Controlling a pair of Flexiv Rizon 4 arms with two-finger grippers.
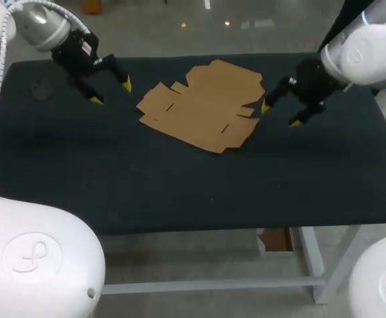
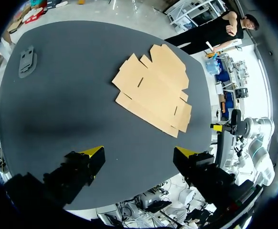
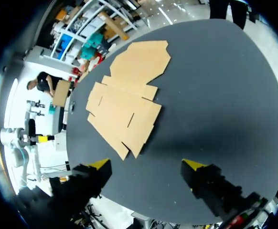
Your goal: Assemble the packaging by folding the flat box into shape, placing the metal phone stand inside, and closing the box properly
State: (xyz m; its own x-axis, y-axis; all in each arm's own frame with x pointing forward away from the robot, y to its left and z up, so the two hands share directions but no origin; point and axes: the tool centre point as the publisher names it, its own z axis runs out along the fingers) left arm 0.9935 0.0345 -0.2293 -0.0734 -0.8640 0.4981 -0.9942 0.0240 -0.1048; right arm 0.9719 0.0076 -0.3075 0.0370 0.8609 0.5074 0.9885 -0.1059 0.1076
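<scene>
Box flat and unfolded on the dark surface, at the far middle, between the two arms. Long axis on a slant: broad plain flap at the far end, turned toward the right arm's side; notched end with small tabs toward the near left.

From the left wrist, box well ahead of the left tool; from the right wrist, box ahead of the right tool.

Left tool hovering off the box's left edge, yellow tips wide apart, gripping nothing. Right tool close by the box's right edge, tips also apart, holding nothing.

Phone stand, dark grey, lying flat near the far left corner, well apart from the box.

Surface matt black, with a dim shadow ahead of each tool.
</scene>
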